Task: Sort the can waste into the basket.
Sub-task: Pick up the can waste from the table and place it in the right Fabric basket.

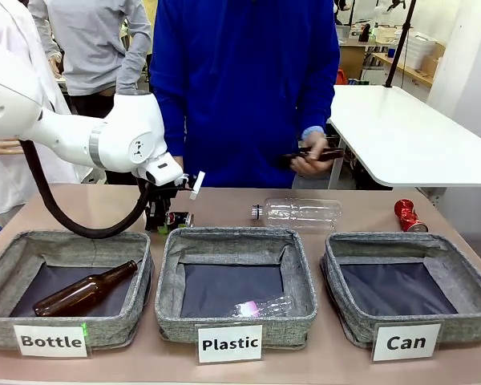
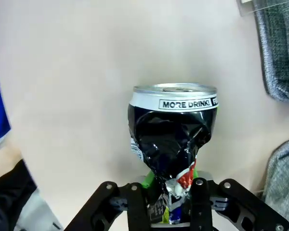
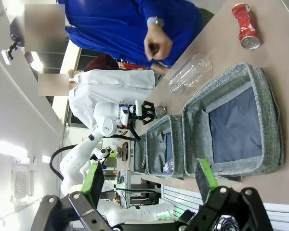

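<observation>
A crushed black can [image 2: 172,137] with a white rim band lies on the table behind the baskets, seen small in the front view as the black can [image 1: 179,218]. My left gripper [image 2: 171,195] is shut on its crumpled end, green pads [image 2: 147,179] pressed against it; in the front view my left gripper [image 1: 170,213] points down at the table. A shiny red crushed can [image 1: 406,215] lies at the far right, also the red can [image 3: 245,26]. The grey "Can" basket [image 1: 353,317] stands front right with nothing in it. My right gripper [image 3: 149,180] is open off to the right of the Can basket [image 3: 269,96].
A "Bottle" basket [image 1: 0,273] holds a brown glass bottle [image 1: 84,290]. The "Plastic" basket [image 1: 305,273] holds a clear bottle [image 1: 260,307]. Another clear plastic bottle [image 1: 301,212] lies on the table behind it. A person in blue [image 1: 240,80] stands at the far side, hands [image 1: 313,156] apart.
</observation>
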Motion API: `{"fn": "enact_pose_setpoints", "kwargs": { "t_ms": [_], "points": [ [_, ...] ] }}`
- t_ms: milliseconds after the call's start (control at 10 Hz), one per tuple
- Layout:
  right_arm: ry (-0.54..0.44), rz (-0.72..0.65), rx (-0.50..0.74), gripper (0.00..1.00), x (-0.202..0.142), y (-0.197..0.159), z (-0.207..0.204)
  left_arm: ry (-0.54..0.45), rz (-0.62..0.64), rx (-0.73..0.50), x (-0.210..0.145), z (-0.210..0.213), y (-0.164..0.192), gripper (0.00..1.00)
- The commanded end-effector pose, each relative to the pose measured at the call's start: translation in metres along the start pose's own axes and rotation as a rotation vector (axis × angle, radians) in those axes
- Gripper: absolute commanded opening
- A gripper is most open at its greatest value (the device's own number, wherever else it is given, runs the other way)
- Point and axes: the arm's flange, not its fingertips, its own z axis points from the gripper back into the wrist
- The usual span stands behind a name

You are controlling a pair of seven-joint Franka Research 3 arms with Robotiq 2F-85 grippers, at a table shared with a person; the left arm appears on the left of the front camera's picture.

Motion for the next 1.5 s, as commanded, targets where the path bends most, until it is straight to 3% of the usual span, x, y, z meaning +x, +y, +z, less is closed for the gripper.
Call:
{"fn": "enact_pose_setpoints", "kwargs": {
  "t_ms": [0,200,400,500,700,800,900,1000,1100,1200,1300,1400],
  "points": [
    [-0.013,0.025,0.022,1.00,0.001,0.001,0.000,-0.077,0.072,0.063,-0.011,0.032,-0.008,0.00],
    [-0.013,0.025,0.022,1.00,0.001,0.001,0.000,-0.169,0.205,0.145,-0.036,0.097,-0.030,0.00],
    [-0.013,0.025,0.022,1.00,0.001,0.001,0.000,-0.345,0.270,0.047,-0.078,0.174,-0.096,0.00],
    [-0.013,0.025,0.022,1.00,0.001,0.001,0.000,-0.399,0.267,0.005,-0.099,0.192,-0.133,0.00],
    [-0.013,0.025,0.022,1.00,0.001,0.001,0.000,-0.389,0.108,-0.021,-0.142,0.206,-0.205,0.00],
    [-0.013,0.025,0.022,1.00,0.001,0.001,0.000,-0.393,0.024,0.045,-0.170,0.210,-0.239,0.00],
    [-0.013,0.025,0.022,1.00,0.001,0.001,0.000,-0.504,0.074,0.194,-0.187,0.204,-0.248,0.00],
    [-0.013,0.025,0.022,1.00,0.001,0.001,0.000,-0.431,0.125,-0.018,-0.145,0.214,-0.212,0.00],
    [-0.013,0.025,0.022,1.00,0.001,0.001,0.000,-0.431,0.125,-0.018,-0.145,0.214,-0.212,0.00],
    [-0.013,0.025,0.022,1.00,0.001,0.001,0.000,-0.459,0.084,0.059,-0.179,0.213,-0.249,0.00],
    [-0.013,0.025,0.022,1.00,0.001,0.001,0.000,-0.532,0.031,0.036,-0.149,0.196,-0.207,0.00],
    [-0.013,0.025,0.022,1.00,0.001,0.001,0.000,-0.480,-0.073,-0.009,-0.109,0.203,-0.184,0.00]
  ]
}}
